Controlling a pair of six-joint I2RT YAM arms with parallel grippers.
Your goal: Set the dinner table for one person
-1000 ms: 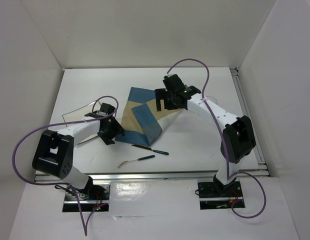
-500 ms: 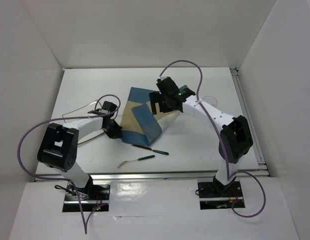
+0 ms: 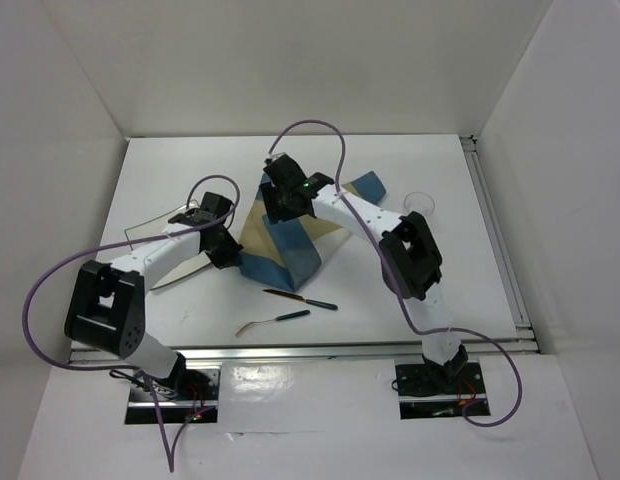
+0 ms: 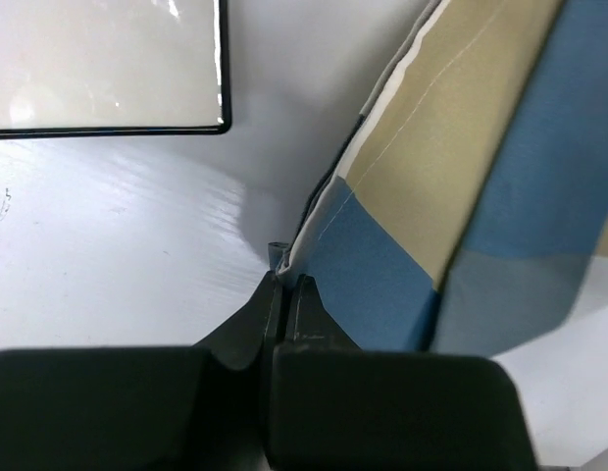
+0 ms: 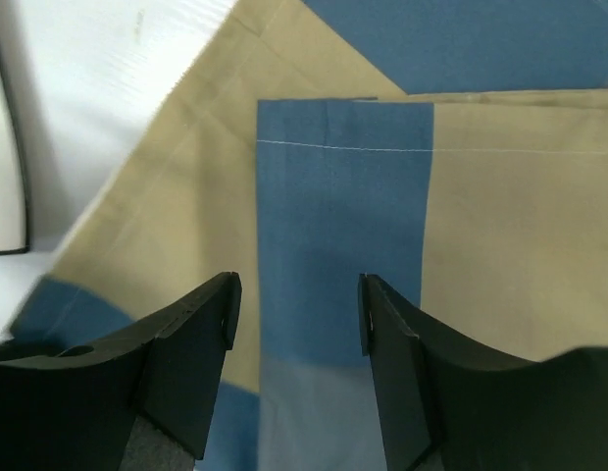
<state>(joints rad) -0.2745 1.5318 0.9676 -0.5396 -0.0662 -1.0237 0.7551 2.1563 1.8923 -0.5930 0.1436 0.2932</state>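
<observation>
The table [image 3: 390,285] is viewed whole from above and behind the arm bases [image 3: 172,385], facing the far wall [image 3: 290,70]. The left wrist view is set low and very near the left edge of the placemat [image 4: 451,147]; the right wrist view is aimed down at it from close. The placemat is shared by all three.

On the worktop [image 3: 410,290] the folded placemat [image 3: 290,240] lies in the middle, with the plate [image 3: 160,228] to its left and the glass [image 3: 420,203] well to its right. Just before the placemat lies a utensil [image 3: 300,298], and a second utensil [image 3: 273,322] lies nearer still. The left tool [image 3: 228,252] pinches the placemat's left corner, beside the plate. The right tool [image 3: 278,205] sits over the placemat's rear part.
</observation>
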